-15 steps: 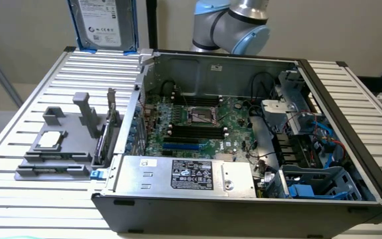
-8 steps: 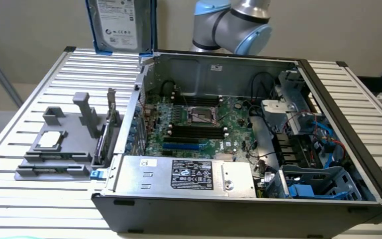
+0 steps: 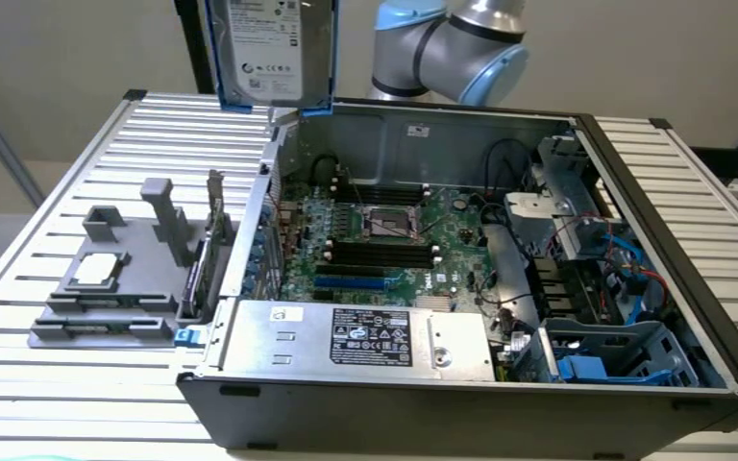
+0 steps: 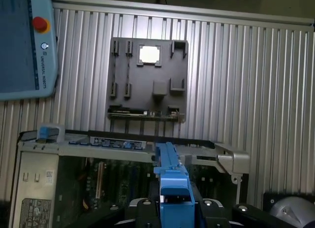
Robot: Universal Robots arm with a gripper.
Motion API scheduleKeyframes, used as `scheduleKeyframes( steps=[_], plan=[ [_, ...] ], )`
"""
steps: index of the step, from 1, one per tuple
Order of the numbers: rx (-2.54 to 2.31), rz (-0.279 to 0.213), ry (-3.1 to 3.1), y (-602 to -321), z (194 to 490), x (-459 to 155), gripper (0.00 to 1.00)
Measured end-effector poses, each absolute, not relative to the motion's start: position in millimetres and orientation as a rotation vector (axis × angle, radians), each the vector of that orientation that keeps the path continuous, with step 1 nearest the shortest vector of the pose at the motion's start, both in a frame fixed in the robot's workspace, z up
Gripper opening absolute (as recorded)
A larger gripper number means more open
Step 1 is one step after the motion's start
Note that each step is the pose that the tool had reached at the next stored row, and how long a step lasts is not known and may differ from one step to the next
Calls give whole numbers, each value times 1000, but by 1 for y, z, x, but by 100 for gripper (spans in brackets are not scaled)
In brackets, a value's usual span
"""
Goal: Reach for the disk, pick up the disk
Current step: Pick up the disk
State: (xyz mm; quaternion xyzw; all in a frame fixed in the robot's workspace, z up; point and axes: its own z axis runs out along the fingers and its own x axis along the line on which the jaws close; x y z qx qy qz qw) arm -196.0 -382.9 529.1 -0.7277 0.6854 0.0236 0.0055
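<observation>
The disk (image 3: 270, 48) hangs upright high above the back left corner of the open computer case, its white printed label facing the exterior camera and its blue frame along the edges. In the wrist view the disk's blue frame (image 4: 170, 174) runs edge-on between the two dark fingers (image 4: 142, 208). My gripper (image 4: 174, 206) is shut on the disk, which is lifted well clear of the case. The arm's grey and blue joints (image 3: 453, 43) show behind the case.
The open computer case (image 3: 472, 399) lies on a slatted aluminium table (image 3: 87, 403), with the motherboard (image 3: 382, 240) and a silver power-supply box (image 3: 356, 336) inside. A grey fixture (image 3: 112, 298) holding a small square chip (image 3: 97, 269) sits to the exterior view's left. A teach pendant (image 4: 24, 41) lies on the table.
</observation>
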Motion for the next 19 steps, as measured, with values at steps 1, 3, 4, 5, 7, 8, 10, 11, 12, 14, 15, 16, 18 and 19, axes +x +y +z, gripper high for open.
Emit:
scheduleKeyframes(
  steps=[1, 3, 4, 5, 7, 8, 10, 11, 12, 14, 15, 16, 18, 19],
  plan=[
    [-2277, 72, 2145, -384, 529, -192, 33],
    [-2275, 70, 2142, -386, 529, -184, 33],
    [-2274, 68, 2141, -388, 529, -180, 33],
    [-2273, 67, 2140, -389, 528, -176, 33],
    [-2271, 64, 2138, -391, 528, -168, 33],
    [-2270, 62, 2138, -392, 528, -164, 33],
    [-2268, 59, 2136, -395, 528, -156, 33],
    [-2268, 58, 2135, -396, 528, -152, 33],
    [-2267, 56, 2134, -397, 528, -148, 33],
    [-2265, 53, 2132, -399, 527, -140, 33],
    [-2264, 52, 2131, -401, 527, -136, 33],
    [-2263, 50, 2130, -402, 527, -132, 33],
    [-2261, 47, 2128, -404, 527, -124, 33],
    [-2260, 46, 2127, -405, 526, -120, 33]
  ],
)
